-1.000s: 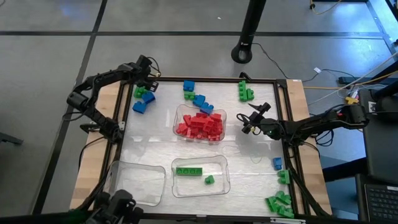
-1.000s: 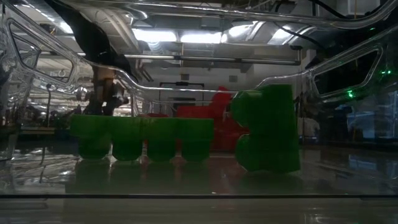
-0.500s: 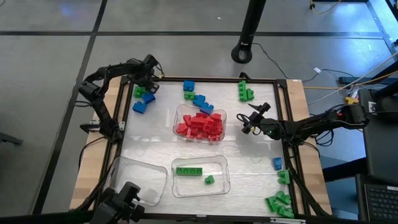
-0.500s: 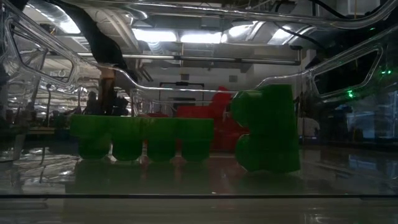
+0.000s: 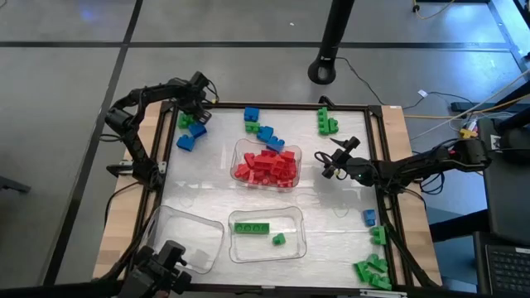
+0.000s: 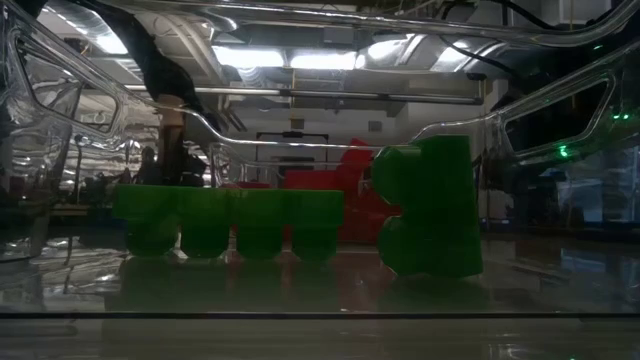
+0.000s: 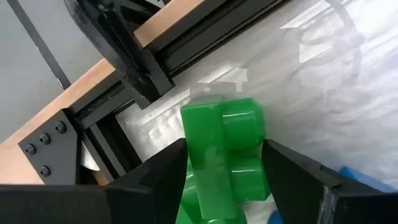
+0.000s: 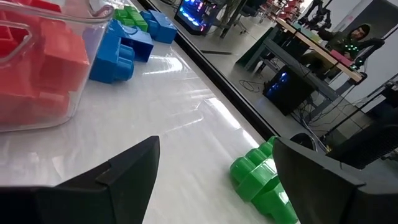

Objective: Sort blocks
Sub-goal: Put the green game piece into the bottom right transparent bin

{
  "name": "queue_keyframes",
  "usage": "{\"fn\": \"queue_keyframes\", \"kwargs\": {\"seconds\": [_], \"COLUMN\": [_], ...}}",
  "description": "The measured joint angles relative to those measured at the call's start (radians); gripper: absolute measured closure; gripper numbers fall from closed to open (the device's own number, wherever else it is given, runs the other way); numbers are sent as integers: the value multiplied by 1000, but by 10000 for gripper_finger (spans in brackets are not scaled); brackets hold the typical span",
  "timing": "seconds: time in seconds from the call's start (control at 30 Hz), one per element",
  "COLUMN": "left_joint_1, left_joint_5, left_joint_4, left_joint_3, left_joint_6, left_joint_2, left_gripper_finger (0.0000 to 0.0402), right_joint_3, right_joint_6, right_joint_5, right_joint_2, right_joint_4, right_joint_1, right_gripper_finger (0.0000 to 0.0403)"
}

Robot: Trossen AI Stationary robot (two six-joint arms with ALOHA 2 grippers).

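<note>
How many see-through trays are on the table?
3: one tray in the middle holds red blocks, one at the front holds green blocks, one sits front-left.

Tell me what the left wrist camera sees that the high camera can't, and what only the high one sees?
Only the left wrist view shows up close that the left gripper is part open around a green block, one dark finger on each side.

Only the high view shows the whole table: the red blocks in a clear tray, green blocks in a second tray, an empty tray, and the right gripper, open beside the red tray.

Both show the left gripper at the table's far left corner.
</note>
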Motion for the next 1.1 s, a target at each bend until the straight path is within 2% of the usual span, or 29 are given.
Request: {"fn": "queue_keyframes", "kwargs": {"seconds": [0.17, 0.5, 0.63, 1.1], "left_joint_1": [1, 6, 6, 6], "left_joint_5": [-2, -11, -11, -11], "left_joint_4": [-1, -1, -1, -2], "left_joint_3": [0, 0, 0, 0], "left_joint_6": [3, 59, 82, 84], "left_joint_2": [0, -9, -11, -12], "left_gripper_finger": [227, 318, 342, 347], "right_joint_3": [0, 0, 0, 0], "right_joint_6": [0, 0, 0, 0], "right_joint_5": [-4, -4, -4, -5], "right_joint_2": [0, 0, 0, 0], "right_joint_4": [0, 1, 3, 3], "right_joint_1": [0, 0, 0, 0], "right_gripper_finger": [91, 91, 91, 91]}}
